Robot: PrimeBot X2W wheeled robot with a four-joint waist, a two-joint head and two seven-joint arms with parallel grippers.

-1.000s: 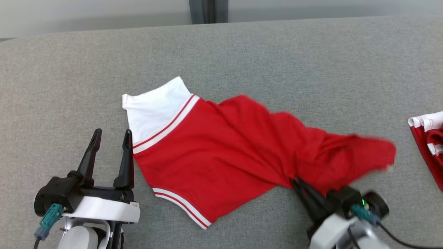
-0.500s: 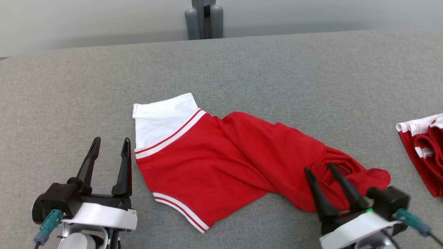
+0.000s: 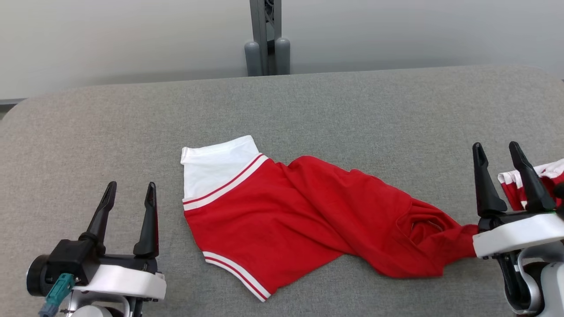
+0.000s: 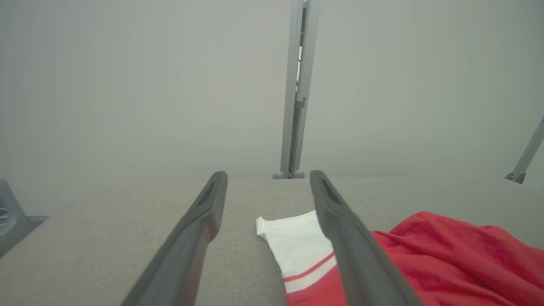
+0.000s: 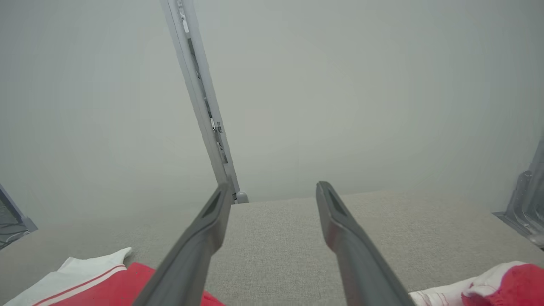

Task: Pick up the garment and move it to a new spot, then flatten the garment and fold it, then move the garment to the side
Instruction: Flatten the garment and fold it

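Two grippers, both empty, fingers spread.

Head view: the garment [image 3: 308, 215] lies mid-table on the grey surface [image 3: 352, 101], not flat. Its long axis runs left-right and slightly diagonal, with the white banded end far-left and the bunched red end near-right. The left gripper [image 3: 132, 183] sits just left of the white end, not touching. The right gripper [image 3: 494, 144] points past the bunched end; that end lies beside its white wrist housing, behind the fingertips. A second red-white cloth [image 3: 513, 193] lies at the right edge, seen between the right fingers.

Left wrist view: left gripper [image 4: 267, 174] is apart with nothing between the fingers. The garment [image 4: 446, 255] is ahead and to the right, its white corner just inside the right finger.

Right wrist view: right gripper [image 5: 274, 185] is apart over bare surface. The garment [image 5: 106, 284] is low-left, the other cloth [image 5: 501, 284] low-right.

My read: flattening comes next. Each arm is nearest its own end, but the right must pull back and swing left to reach its end, and avoid the neighbouring cloth.
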